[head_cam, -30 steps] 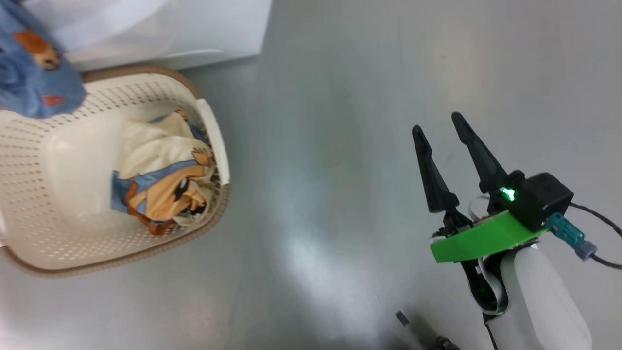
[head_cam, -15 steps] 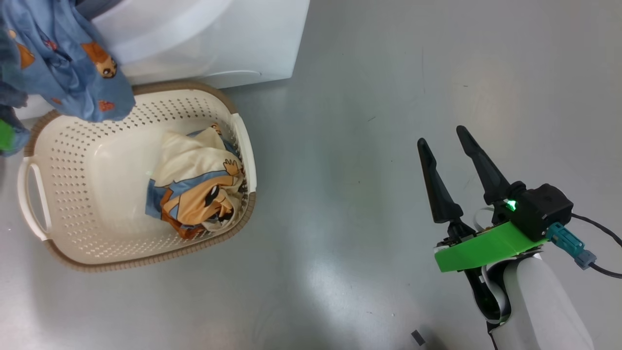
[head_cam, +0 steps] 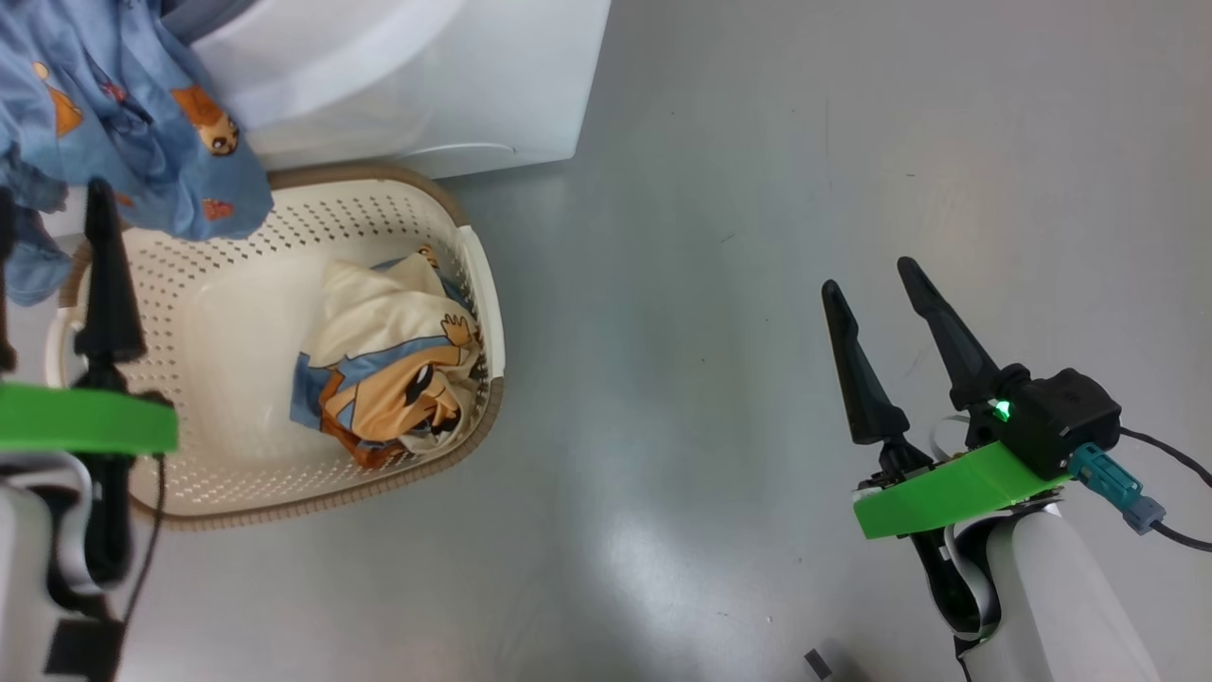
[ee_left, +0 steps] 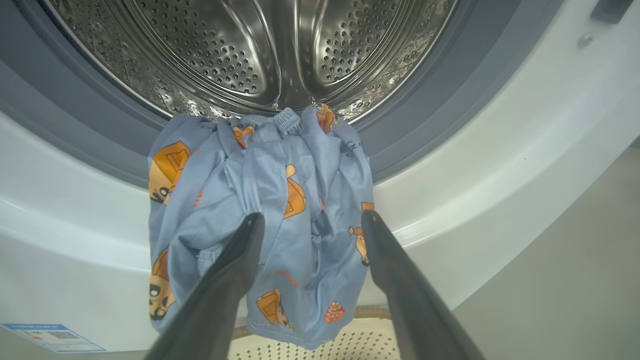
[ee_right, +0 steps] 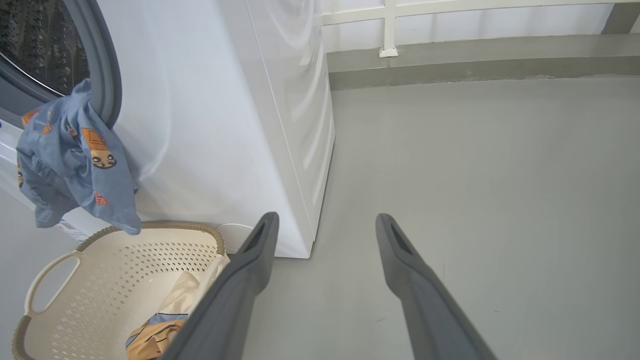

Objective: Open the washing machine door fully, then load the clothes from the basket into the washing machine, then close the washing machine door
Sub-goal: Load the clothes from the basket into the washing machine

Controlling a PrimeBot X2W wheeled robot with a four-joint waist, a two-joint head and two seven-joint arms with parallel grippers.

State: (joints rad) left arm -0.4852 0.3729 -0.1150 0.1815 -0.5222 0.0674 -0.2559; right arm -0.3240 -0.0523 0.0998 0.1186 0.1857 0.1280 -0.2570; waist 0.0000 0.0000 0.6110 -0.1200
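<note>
The washing machine (head_cam: 426, 85) stands open, its steel drum (ee_left: 240, 50) bare; the washing machine door is out of view. A blue garment with orange prints (ee_left: 280, 210) hangs from the grey gasket (ee_left: 440, 100) down the white front, its hem above the basket (head_cam: 237, 284). My left gripper (ee_left: 312, 216) is open just in front of the hanging garment, gripping nothing. In the basket lie the other clothes (head_cam: 388, 379), cream and orange-tan, bunched against the right wall. My right gripper (head_cam: 869, 273) is open over bare floor, well right of the basket.
Grey floor (head_cam: 682, 284) stretches right of the machine to a low wall ledge with a white rail (ee_right: 390, 50). A blue energy label (ee_left: 50, 337) sits low on the machine front. A small dark object (head_cam: 814, 663) lies on the floor near my right arm.
The head camera has shifted, so basket and machine sit further right. My left gripper has come into the head view at the lower left. The blue garment still hangs from the opening.
</note>
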